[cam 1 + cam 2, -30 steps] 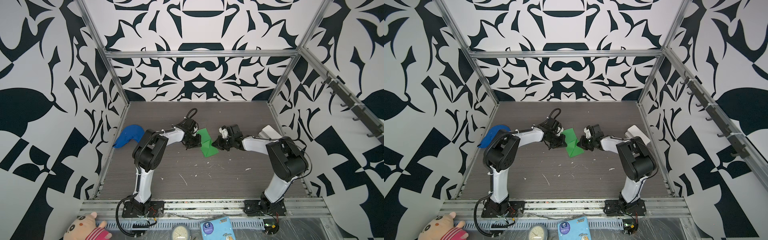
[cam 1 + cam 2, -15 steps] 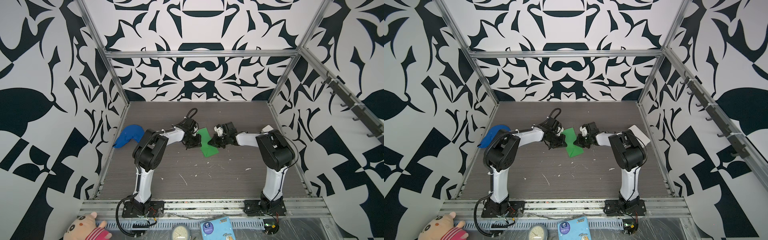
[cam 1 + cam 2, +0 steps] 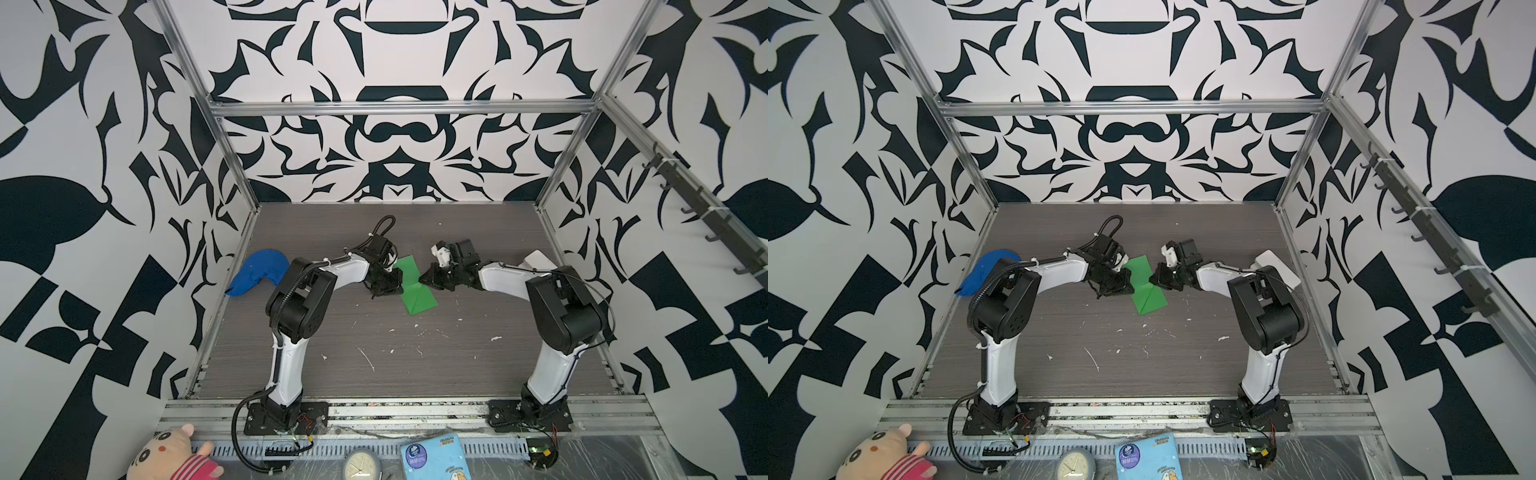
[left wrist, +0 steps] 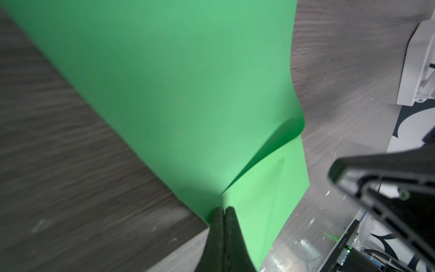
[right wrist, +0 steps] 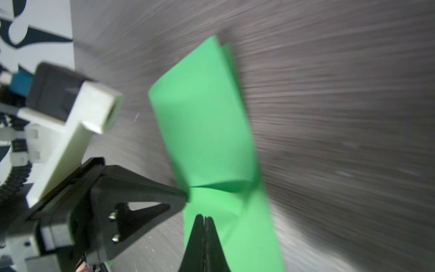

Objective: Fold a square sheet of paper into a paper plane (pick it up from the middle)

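The square sheet of paper (image 3: 413,286) (image 3: 1148,291) lies on the dark table, folded into a bright green strip with a pinched waist at its middle. My left gripper (image 3: 395,286) (image 4: 223,209) is shut, its tips touching the strip's left edge at the waist, where an upper layer lifts. My right gripper (image 3: 423,280) (image 5: 204,217) is also shut, its tips hovering by the strip's right edge opposite. In the right wrist view, the left gripper's finger (image 5: 141,188) meets the paper (image 5: 207,131) at the crease. No paper plane shape shows.
A blue cloth cap (image 3: 257,276) lies at the table's left edge. A white block (image 3: 538,262) sits by the right wall behind the right arm. Small white scraps (image 3: 415,328) are scattered in front of the paper. A plush toy (image 3: 166,457), a clock (image 3: 361,465) and a blue packet (image 3: 434,461) lie beyond the front rail.
My right gripper has risen slightly and moved toward the back while its elbow swung inward and back out. The left arm has stayed put.
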